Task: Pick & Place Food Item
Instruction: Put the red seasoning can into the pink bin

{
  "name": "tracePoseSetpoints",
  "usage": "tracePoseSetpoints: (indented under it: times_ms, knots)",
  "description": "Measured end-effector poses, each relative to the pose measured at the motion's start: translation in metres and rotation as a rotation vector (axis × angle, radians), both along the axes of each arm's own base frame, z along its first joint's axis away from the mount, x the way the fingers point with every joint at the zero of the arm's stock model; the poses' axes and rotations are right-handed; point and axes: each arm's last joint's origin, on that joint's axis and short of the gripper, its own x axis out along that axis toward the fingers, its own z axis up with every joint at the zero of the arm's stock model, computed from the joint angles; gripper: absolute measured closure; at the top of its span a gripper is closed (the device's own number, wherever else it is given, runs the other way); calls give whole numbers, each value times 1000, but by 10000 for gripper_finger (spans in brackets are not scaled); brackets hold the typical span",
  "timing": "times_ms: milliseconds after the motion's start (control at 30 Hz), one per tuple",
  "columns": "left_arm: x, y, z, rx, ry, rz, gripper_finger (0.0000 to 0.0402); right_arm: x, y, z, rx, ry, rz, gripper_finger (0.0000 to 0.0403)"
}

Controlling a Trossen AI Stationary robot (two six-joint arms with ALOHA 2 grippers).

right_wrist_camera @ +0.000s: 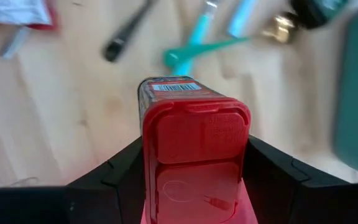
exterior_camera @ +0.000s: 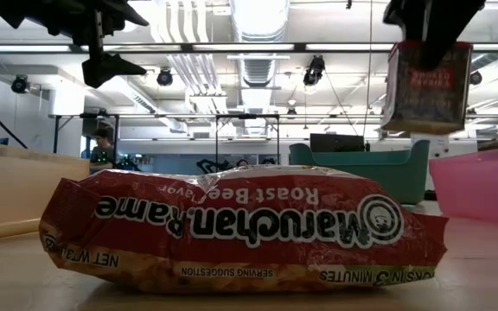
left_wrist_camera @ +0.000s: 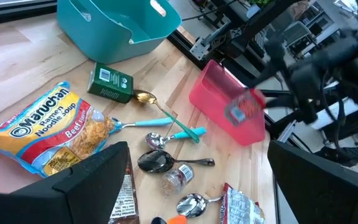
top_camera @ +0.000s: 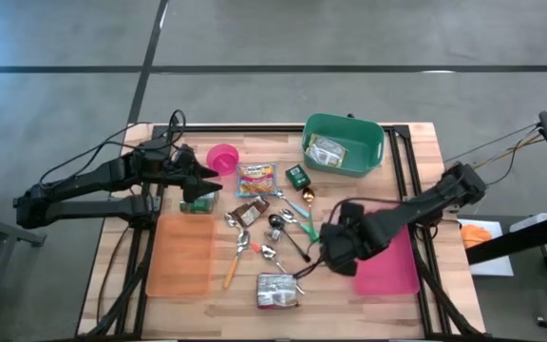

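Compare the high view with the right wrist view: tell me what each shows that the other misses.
Only the high view shows the left gripper open above the table's left, the pink cup and orange tray. Only the right wrist view shows the red-lidded container clamped between the right gripper's fingers. Both show the teal spoon on the wooden table.

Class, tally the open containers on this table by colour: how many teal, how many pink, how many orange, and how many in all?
Teal: 1, the teal bin
Pink: 2, the pink bowl and the pink tray
Orange: 1, the orange tray
Total: 4
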Motion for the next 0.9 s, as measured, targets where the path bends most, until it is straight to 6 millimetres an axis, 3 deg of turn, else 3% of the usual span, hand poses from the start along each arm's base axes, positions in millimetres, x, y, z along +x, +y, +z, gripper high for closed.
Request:
tracePoseSetpoints:
  times_ms: [200,433,633,900]
  knots:
    - [0,0,0,0,0,0,11,-22,-21,24,-8,2,-35,196]
    - [0,0,0,0,0,0,11,-45,-39,36,-47,38,-152,196]
    - [0,0,0,-1,0,-1,11,-58,-43,35,57,9,-426,196]
    - [0,0,0,-1,0,-1,11,-62,-42,15,121,50,-819,196]
